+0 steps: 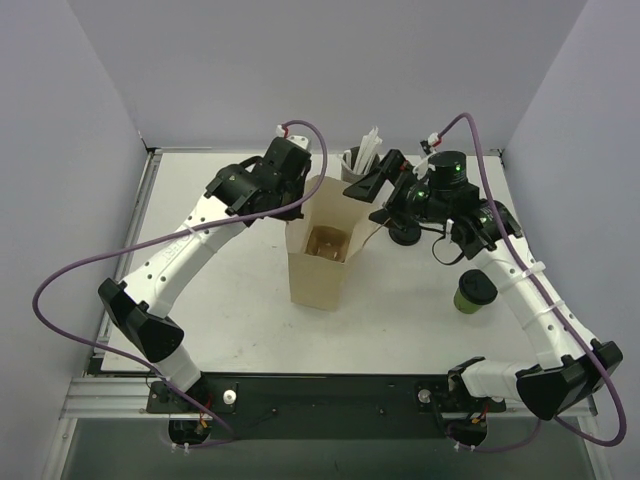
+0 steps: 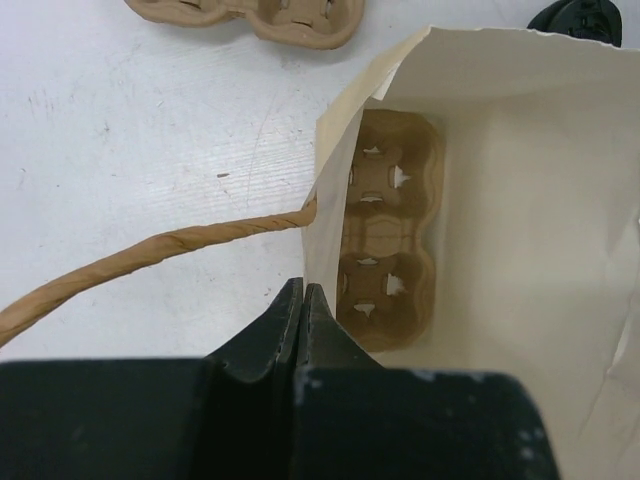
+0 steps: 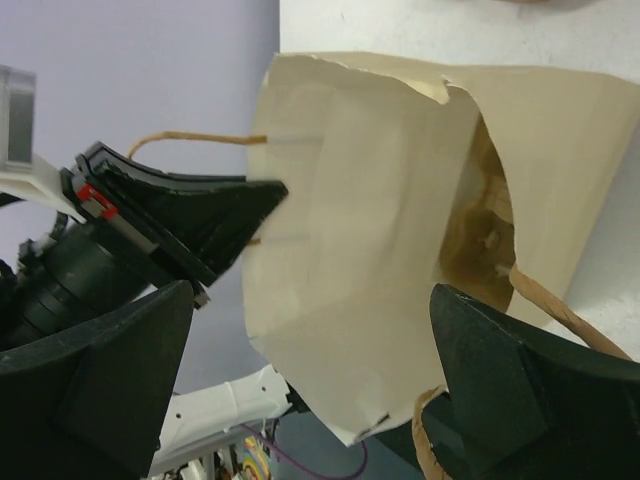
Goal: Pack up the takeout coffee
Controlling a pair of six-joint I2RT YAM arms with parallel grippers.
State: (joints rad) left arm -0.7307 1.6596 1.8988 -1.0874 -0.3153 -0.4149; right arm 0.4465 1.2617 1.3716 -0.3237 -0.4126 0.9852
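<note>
- A paper bag [image 1: 318, 262] is stood upright in the middle of the top view, with its mouth open. A cardboard cup tray [image 2: 388, 232] is seen on its bottom.
- The left gripper [image 2: 303, 298] is clamped on the bag's rim.
- The right gripper [image 3: 312, 300] is spread wide at the upper right of the bag, and nothing is grasped by it.
- The green coffee cup [image 1: 474, 291], closed with a black lid, is placed on the table [image 1: 230, 300] at the right of the frame, well apart from the bag.

One bag [image 1: 322, 262], one green cup [image 1: 468, 298], two carriers [image 2: 385, 230], apparently one straw holder [image 1: 352, 165].
</note>
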